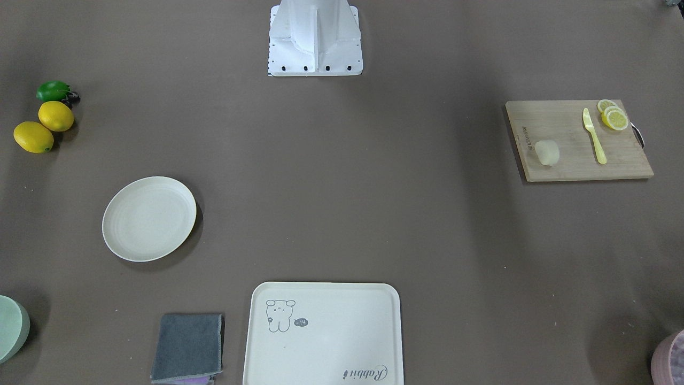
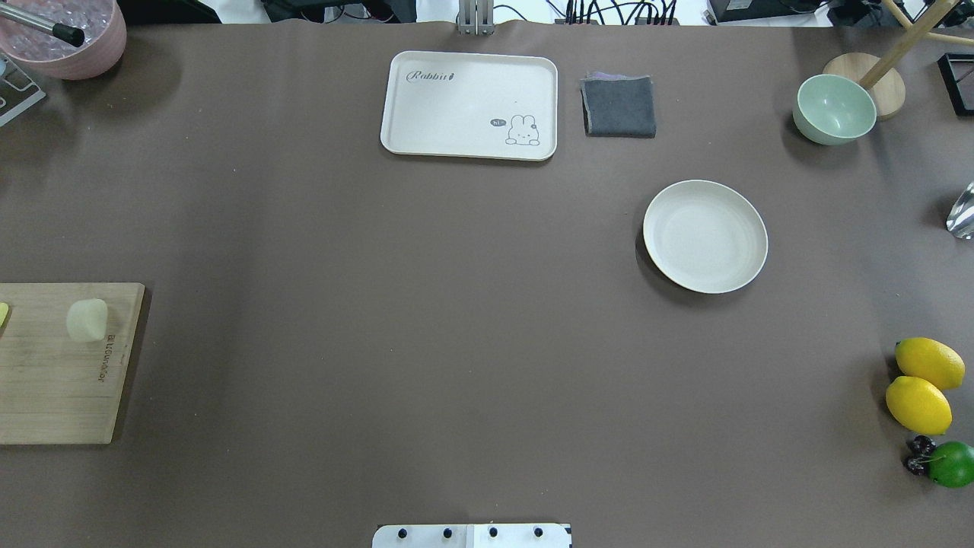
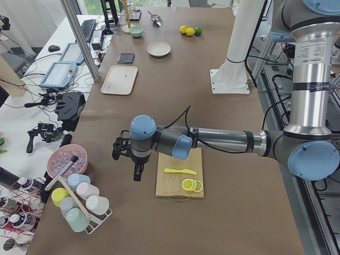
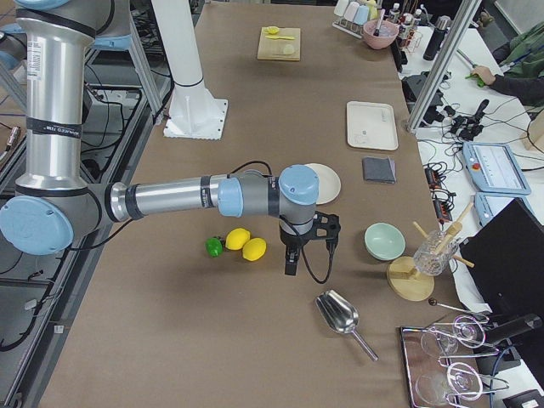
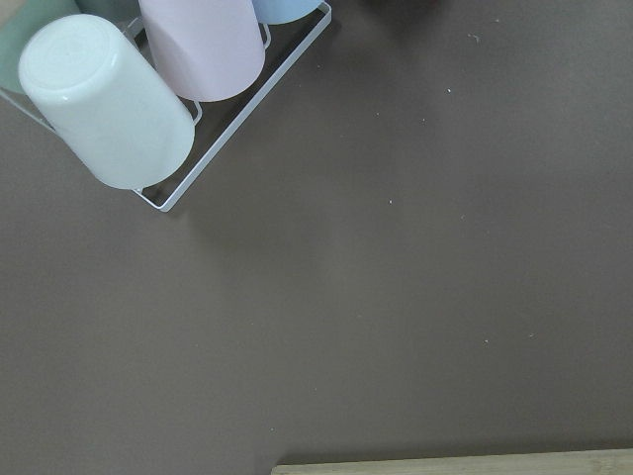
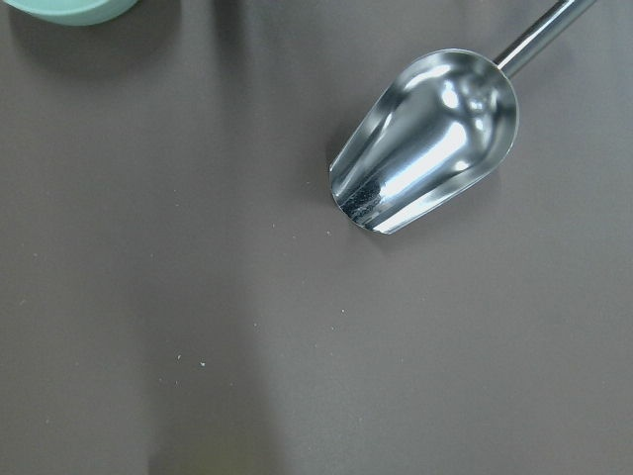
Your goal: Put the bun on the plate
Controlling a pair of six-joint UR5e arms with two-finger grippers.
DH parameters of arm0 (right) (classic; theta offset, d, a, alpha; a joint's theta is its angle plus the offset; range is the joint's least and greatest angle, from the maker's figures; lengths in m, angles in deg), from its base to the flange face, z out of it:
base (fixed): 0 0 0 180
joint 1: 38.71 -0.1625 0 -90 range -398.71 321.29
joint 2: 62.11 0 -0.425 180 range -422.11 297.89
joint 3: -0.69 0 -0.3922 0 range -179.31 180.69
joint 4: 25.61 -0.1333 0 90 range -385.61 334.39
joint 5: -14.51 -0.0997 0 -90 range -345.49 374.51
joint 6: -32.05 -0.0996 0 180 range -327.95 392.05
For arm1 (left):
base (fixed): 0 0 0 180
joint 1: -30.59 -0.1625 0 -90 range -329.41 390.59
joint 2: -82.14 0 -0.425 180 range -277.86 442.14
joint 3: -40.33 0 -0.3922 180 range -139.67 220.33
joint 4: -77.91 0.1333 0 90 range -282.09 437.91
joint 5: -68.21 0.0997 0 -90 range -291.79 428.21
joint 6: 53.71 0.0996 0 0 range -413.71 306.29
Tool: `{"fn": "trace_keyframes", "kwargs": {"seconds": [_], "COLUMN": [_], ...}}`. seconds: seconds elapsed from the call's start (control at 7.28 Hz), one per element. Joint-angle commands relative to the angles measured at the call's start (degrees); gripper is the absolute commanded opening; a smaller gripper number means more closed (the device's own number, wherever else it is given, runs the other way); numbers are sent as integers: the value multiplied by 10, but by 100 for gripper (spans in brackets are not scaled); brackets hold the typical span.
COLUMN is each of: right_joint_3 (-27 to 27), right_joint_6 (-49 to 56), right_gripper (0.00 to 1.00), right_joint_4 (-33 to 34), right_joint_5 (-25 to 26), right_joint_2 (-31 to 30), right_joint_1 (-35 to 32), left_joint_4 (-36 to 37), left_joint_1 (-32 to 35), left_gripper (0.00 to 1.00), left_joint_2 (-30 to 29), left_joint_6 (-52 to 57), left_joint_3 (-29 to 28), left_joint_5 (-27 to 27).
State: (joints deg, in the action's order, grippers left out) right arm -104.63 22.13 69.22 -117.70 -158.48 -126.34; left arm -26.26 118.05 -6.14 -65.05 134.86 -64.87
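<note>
The pale cream bun (image 1: 547, 152) (image 2: 86, 320) rests on a wooden cutting board (image 1: 577, 160) (image 2: 53, 380) at the table's left end. Far from it, on the right half, lies the round off-white plate (image 1: 149, 218) (image 2: 705, 236) with nothing on it. My left gripper (image 3: 137, 173) hangs over the bare table beside the board, near the cup rack. My right gripper (image 4: 289, 262) hangs near the lemons, short of the plate (image 4: 327, 182). Both show only in the side views, and both are open.
A yellow knife (image 1: 594, 136) and lemon slices (image 1: 613, 116) share the board. A cream tray (image 2: 469, 105), grey cloth (image 2: 619, 106) and green bowl (image 2: 834, 109) sit along the far edge. Two lemons (image 2: 922, 384) and a lime (image 2: 951, 463) lie at the right. A metal scoop (image 6: 425, 139) and a cup rack (image 5: 158, 89) lie near the table's ends.
</note>
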Motion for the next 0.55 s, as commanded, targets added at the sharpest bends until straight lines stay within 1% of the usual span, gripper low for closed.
{"fn": "trace_keyframes", "kwargs": {"seconds": [0.0, 0.41], "right_joint_3": [0, 1], "right_joint_6": [0, 0], "right_gripper": [100, 100], "right_joint_4": [0, 1], "right_joint_5": [-1, -2], "right_joint_2": [1, 1], "right_joint_1": [0, 0], "left_joint_4": [0, 1], "left_joint_1": [0, 0], "left_gripper": [98, 98], "left_joint_2": [-5, -4], "left_joint_6": [0, -5], "left_joint_3": [-1, -1], "left_joint_5": [2, -4]}}
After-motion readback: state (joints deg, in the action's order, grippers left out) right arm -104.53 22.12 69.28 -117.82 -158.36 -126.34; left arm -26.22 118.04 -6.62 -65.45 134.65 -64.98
